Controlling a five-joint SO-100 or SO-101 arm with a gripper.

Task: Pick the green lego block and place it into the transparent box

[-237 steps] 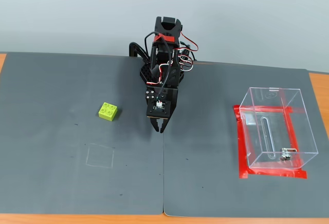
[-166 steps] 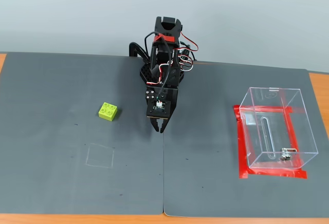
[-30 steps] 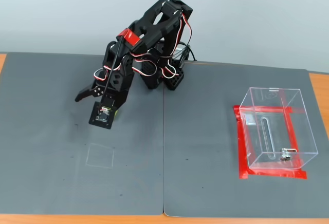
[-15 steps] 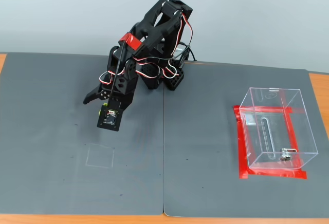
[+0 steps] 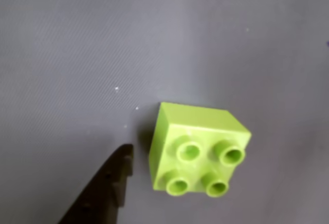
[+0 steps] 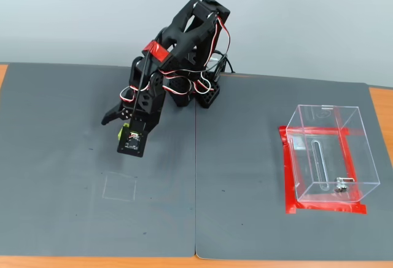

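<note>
On the dark grey mat (image 6: 73,157) my arm (image 6: 178,53) is folded forward and low, with the gripper (image 6: 120,120) hanging over the left half of the fixed view. From the wrist view I see the green lego block (image 5: 198,149) sitting studs-up on the mat, square to nothing in particular, its four round studs facing the camera. One black finger (image 5: 110,188) comes in from the bottom edge and ends just beside the block's left face, with a thin strip of mat between them, so it is near but not touching. I can see only that one finger there, and I read the claw as spread apart with nothing clamped. In the fixed view a sliver of lime green (image 6: 121,131) shows under the gripper. Well apart, on the right side, stands the transparent box (image 6: 328,154) on its red tape (image 6: 288,176)
</note>
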